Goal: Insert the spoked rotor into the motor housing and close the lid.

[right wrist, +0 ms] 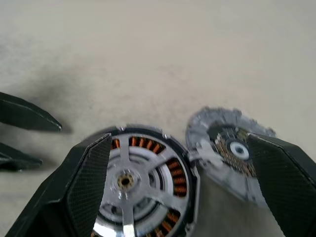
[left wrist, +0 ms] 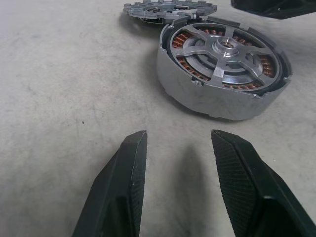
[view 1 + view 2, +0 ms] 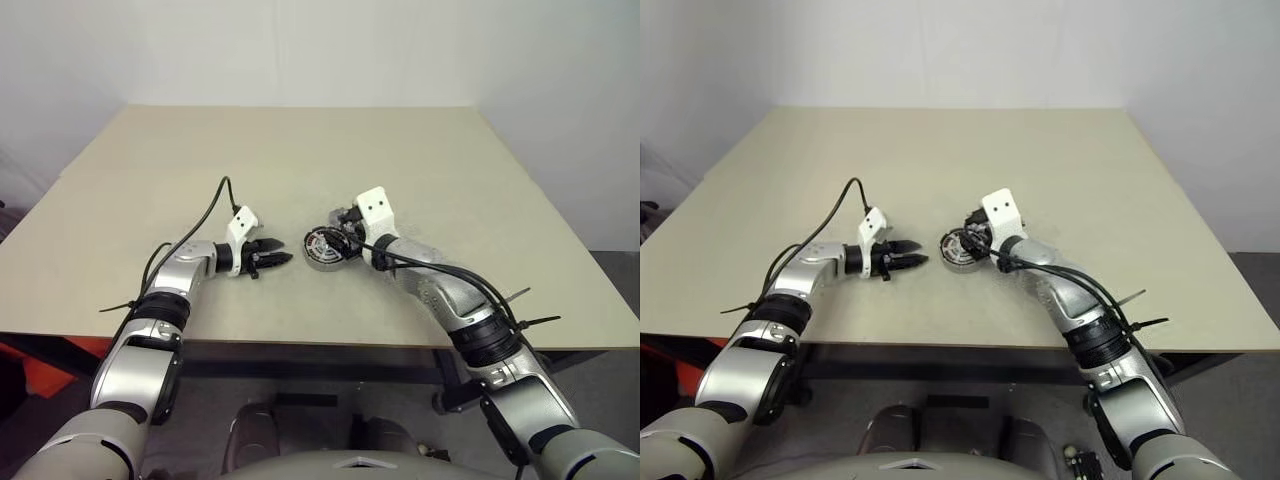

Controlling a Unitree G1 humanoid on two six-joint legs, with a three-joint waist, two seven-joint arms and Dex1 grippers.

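Rotor: the spoked wheel [image 2: 224,55] sits down inside the motor housing [image 2: 217,94], silver spokes over the copper windings, so the insert step looks done.
Housing: flat on the table [image 3: 300,160], just ahead of the left gripper's tips and right under the right gripper, between the two arms where either can reach it.
Lid: the notched grey disc [image 1: 232,148] lies on the table touching the housing, on its far side from the left gripper; not on the housing yet, so closing is what's left.
Right gripper [image 1: 185,168]: jaws spread wide, holding nothing, one finger [image 1: 89,182] over the housing, the other over the lid. My read is it's lining up to pick up the lid.
Left gripper [image 2: 180,187]: jaws partly apart, empty, low over the table and pointing at the housing wall, near but not touching. Likely parked there to steady the housing.
Risk: the lid leans against the housing, so a grab could nudge both.
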